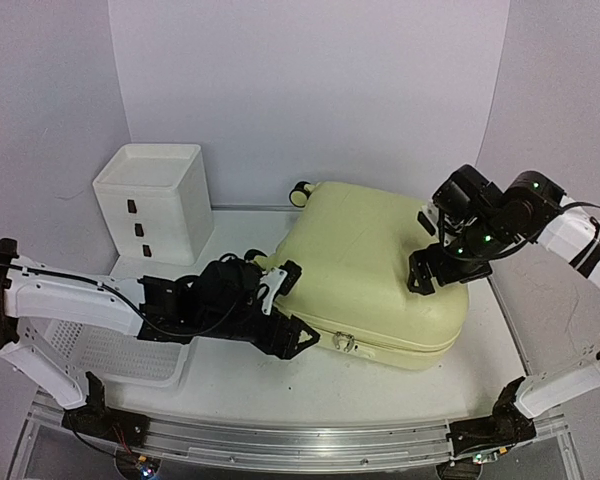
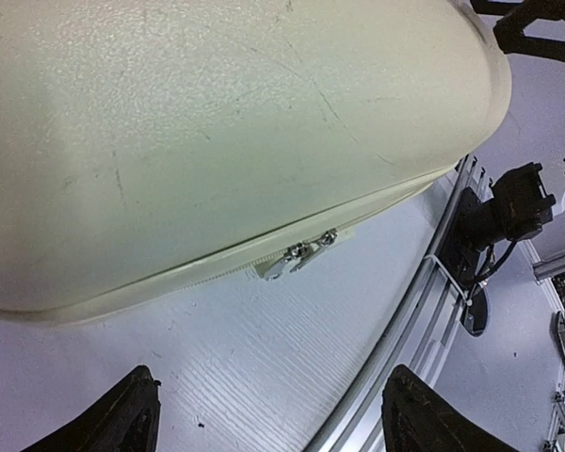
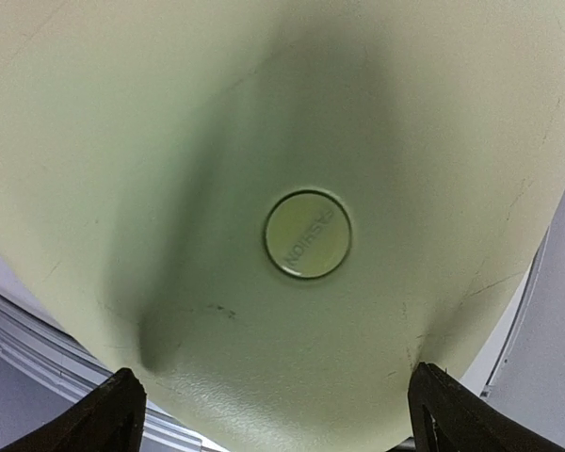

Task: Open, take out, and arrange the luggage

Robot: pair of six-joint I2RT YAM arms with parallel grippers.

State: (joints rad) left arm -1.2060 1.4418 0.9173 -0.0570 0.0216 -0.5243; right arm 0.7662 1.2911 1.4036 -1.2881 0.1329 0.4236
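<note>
The luggage (image 1: 375, 270) is a pale yellow hard-shell suitcase lying flat and closed in the middle of the table, with a black wheel (image 1: 300, 193) at its far left corner. Two metal zipper pulls (image 2: 301, 256) sit together on its near side seam. My left gripper (image 1: 298, 308) hovers just left of that seam, open, with only bare table between its fingers (image 2: 122, 419). Over the case's right end, my right gripper (image 1: 423, 250) stands open above the shell (image 3: 217, 141), near a round logo badge (image 3: 307, 234). It holds nothing.
A white plastic drawer box (image 1: 155, 200) stands at the back left. A white perforated basket (image 1: 100, 350) lies under the left arm. A metal rail (image 1: 300, 440) runs along the table's near edge.
</note>
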